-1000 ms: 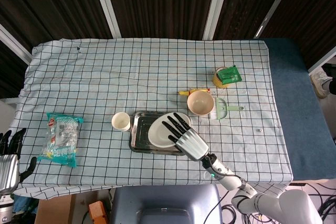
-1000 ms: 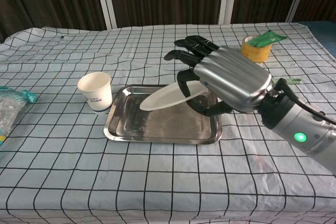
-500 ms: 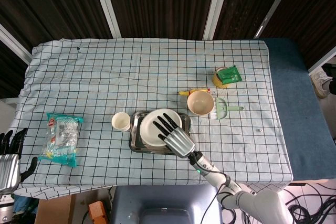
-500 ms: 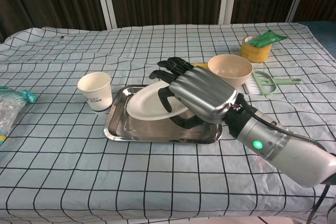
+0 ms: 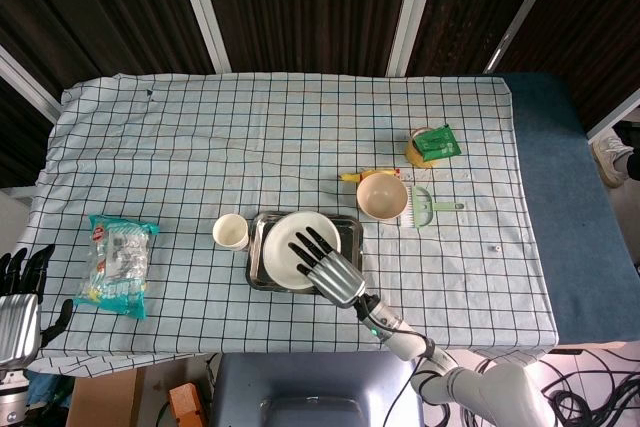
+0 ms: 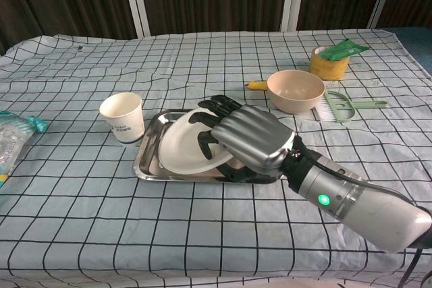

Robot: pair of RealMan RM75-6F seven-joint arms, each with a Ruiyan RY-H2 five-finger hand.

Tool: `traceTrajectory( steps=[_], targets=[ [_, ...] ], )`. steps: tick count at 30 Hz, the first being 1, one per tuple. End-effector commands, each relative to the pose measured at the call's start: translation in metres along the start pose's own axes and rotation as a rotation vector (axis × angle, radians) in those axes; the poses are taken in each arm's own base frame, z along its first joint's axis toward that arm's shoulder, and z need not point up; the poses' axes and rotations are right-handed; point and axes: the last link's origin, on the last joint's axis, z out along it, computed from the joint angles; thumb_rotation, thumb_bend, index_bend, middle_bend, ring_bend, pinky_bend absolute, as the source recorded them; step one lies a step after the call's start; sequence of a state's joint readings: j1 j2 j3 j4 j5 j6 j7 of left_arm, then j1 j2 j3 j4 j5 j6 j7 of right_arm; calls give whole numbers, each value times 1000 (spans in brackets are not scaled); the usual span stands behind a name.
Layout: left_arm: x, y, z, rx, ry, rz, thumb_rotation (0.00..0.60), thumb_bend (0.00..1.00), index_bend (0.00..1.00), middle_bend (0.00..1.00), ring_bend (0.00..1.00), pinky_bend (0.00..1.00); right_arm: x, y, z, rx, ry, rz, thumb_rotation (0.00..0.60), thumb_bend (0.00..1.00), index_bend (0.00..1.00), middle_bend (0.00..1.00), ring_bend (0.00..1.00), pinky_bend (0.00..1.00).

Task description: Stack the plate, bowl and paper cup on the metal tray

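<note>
Right hand (image 6: 246,138) gripping white plate (image 6: 185,146) over metal tray (image 6: 152,151), plate tilted, not flat. Looks light, stiff, slick; rim hold suits. Bowl (image 6: 295,90) at 2 o'clock of tray, paper cup (image 6: 122,117) at 9.

So the table (image 5: 180,137) has a white checked cloth (image 5: 300,127) over it, and sitting right on that are a metal tray (image 5: 256,259), a paper cup (image 5: 230,232) just left of it and a beige bowl (image 5: 381,195) up to the right. There's also a green brush (image 5: 430,209) beside the bowl, a yellow tape roll (image 5: 420,152) with a green packet (image 5: 437,141) on top, and a snack bag (image 5: 118,263) way off on the left.
</note>
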State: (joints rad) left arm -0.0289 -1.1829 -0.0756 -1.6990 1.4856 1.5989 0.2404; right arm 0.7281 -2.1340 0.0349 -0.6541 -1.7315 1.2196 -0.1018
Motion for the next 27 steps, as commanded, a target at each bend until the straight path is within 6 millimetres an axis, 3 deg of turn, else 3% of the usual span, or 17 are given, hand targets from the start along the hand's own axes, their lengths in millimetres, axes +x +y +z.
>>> traceTrajectory(
  steps=[1,6,14,27],
  targets=[
    [0,0,0,0,1,-1,600,371,0,139,42,49,0,-1,1,-12,-15,13,600,417,373,105,0,0],
    [1,0,-1,-3,2,-3,600,370,0,139,42,48,5,-2,-2,-8,-10,30,600,377,288,90,0,0],
    [0,0,0,-6,-6,-7,600,372,0,138,42,49,11,-3,-6,-17,-32,64,600,260,250,72,0,0],
    [1,0,0,-13,-9,-21,600,371,0,138,41,48,27,-3,16,-85,-70,19,600,42,147,19,0,0]
  ],
)
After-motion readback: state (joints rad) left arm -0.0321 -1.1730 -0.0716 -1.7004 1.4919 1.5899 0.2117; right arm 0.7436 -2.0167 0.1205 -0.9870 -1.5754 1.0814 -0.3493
